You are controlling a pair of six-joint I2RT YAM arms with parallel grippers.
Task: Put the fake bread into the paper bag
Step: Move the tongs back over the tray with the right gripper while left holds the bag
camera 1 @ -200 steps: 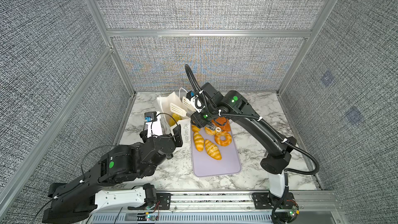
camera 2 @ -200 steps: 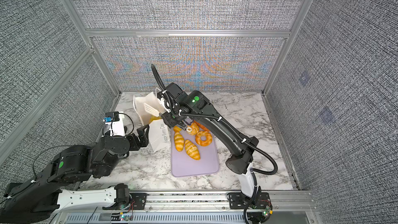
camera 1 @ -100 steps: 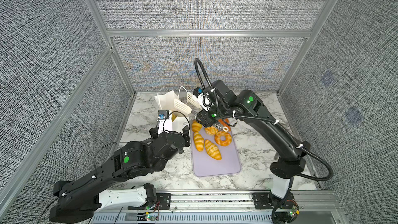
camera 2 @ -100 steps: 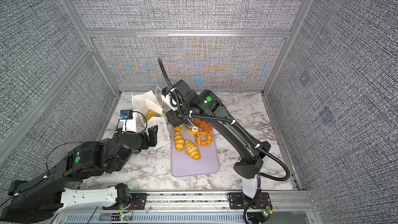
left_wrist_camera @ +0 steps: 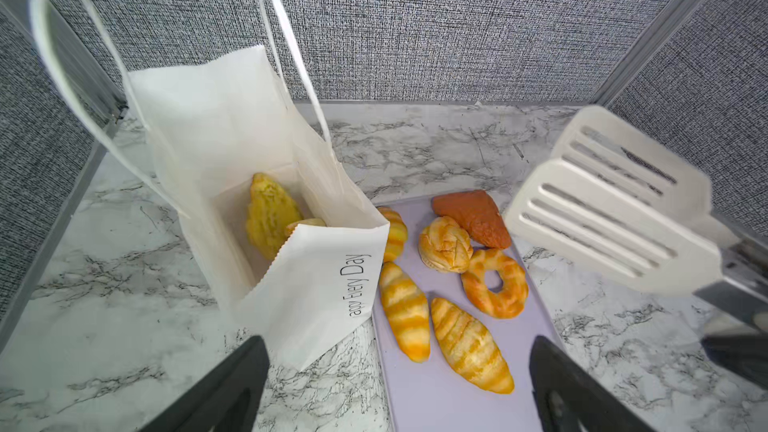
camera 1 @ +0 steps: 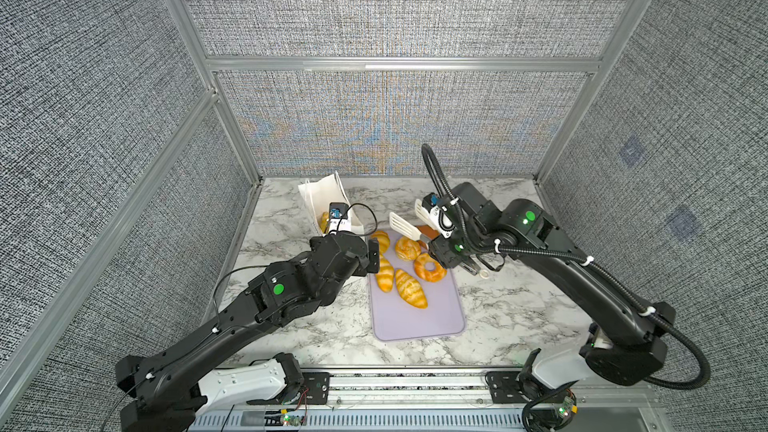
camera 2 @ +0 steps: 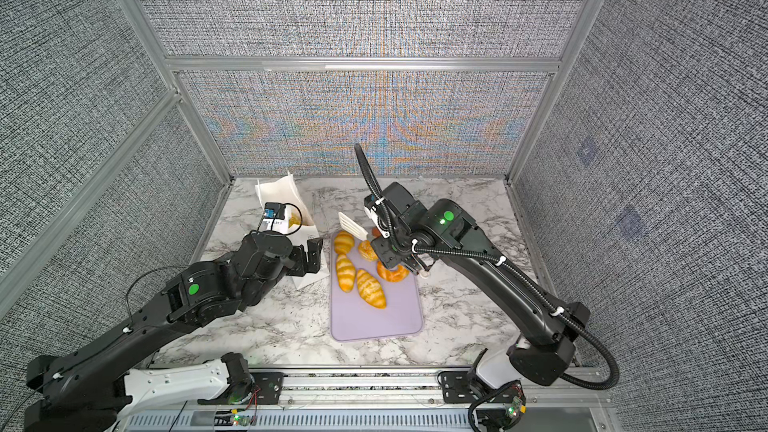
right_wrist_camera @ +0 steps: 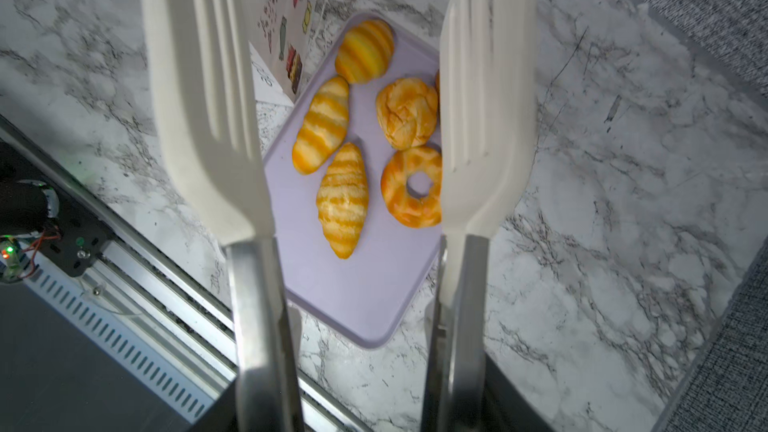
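Hovering low over grey-veined marble table (left_wrist_camera: pixel 104 326), black left claw (left_wrist_camera: pixel 395 361) gapes fully wide, empty, touching nothing, at left edge of flat lilac plastic tray (left_wrist_camera: pixel 449 405). On tray, nearest first: two glossy golden striped croissants (left_wrist_camera: pixel 405 311) side by side, orange ring doughnut (left_wrist_camera: pixel 509 305), round crackled bun (left_wrist_camera: pixel 444 243), third croissant (left_wrist_camera: pixel 395 232) at far left, darker reddish-orange wedge (left_wrist_camera: pixel 473 214) at far end. Right claw (camera 1: pixel 449 252) clamped on metal handles of white slotted tongs (left_wrist_camera: pixel 615 226); blades apart, empty, raised above tray's far end. Farthest, tall white paper bag (left_wrist_camera: pixel 316 284) with grey lettering stands open beside tray's far left corner, two yellow pastries (left_wrist_camera: pixel 272 211) inside.
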